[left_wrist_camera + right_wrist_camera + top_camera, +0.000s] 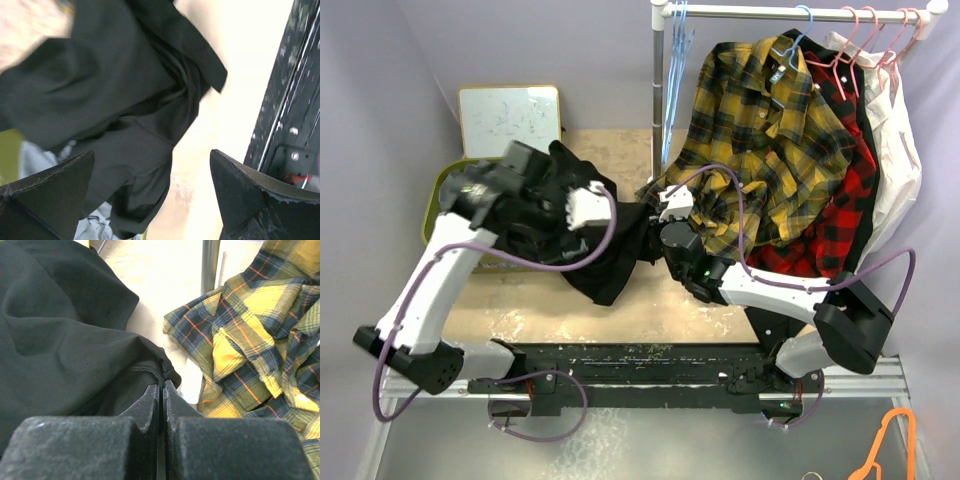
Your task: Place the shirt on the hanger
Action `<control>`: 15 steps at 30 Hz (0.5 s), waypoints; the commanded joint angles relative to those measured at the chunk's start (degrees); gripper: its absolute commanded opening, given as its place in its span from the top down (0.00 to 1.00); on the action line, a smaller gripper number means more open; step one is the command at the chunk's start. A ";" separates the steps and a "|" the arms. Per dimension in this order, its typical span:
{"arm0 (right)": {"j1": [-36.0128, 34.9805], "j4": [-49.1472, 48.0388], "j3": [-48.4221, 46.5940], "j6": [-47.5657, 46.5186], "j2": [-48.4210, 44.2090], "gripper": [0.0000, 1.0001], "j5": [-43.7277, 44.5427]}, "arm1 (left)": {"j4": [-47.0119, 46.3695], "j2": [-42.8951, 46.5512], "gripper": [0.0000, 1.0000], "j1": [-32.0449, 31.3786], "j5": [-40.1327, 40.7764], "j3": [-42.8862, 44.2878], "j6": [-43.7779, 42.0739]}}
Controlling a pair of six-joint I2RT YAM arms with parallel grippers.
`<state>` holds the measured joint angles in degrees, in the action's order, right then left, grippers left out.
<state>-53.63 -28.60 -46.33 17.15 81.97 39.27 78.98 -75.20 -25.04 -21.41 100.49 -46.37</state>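
Right wrist: shirt (60, 340) edge was clamped by right gripper (162, 385); left gripper (152, 155) was parted, empty. Gathering step judged; collar grasp needed next.

The table (620, 150) in front of me is pale tan, scuffed whitish toward my near edge. The black shirt (610, 260) lies heaped across its middle, with an olive-green tray (428, 215) at the left edge and a small whiteboard (510, 120) standing behind that. At the right, the yellow plaid shirt (240, 355) rests its lower edge on the top beside the rack pole (210, 262).
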 commanded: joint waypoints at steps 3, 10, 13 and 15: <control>-0.16 -1.60 -0.64 5.02 -1.10 1.00 -0.91 | -11.70 -1.47 0.01 -7.99 14.25 -13.45 -5.77; -0.16 -0.94 -0.64 6.27 -1.40 1.00 -0.72 | -17.74 -4.90 0.01 -14.74 17.53 -20.81 -6.26; 0.00 -0.76 -0.39 6.32 -1.67 1.00 -0.36 | -17.29 -5.77 0.02 -16.45 16.85 -21.66 -5.95; 0.17 -0.50 -0.08 6.79 -1.81 1.00 -0.21 | -16.47 -5.91 0.03 -17.02 15.87 -21.78 -5.57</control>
<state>-53.60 -28.53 -46.33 22.06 81.97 37.98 64.20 -80.84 -40.82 -5.26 79.18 -51.44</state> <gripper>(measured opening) 0.009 0.982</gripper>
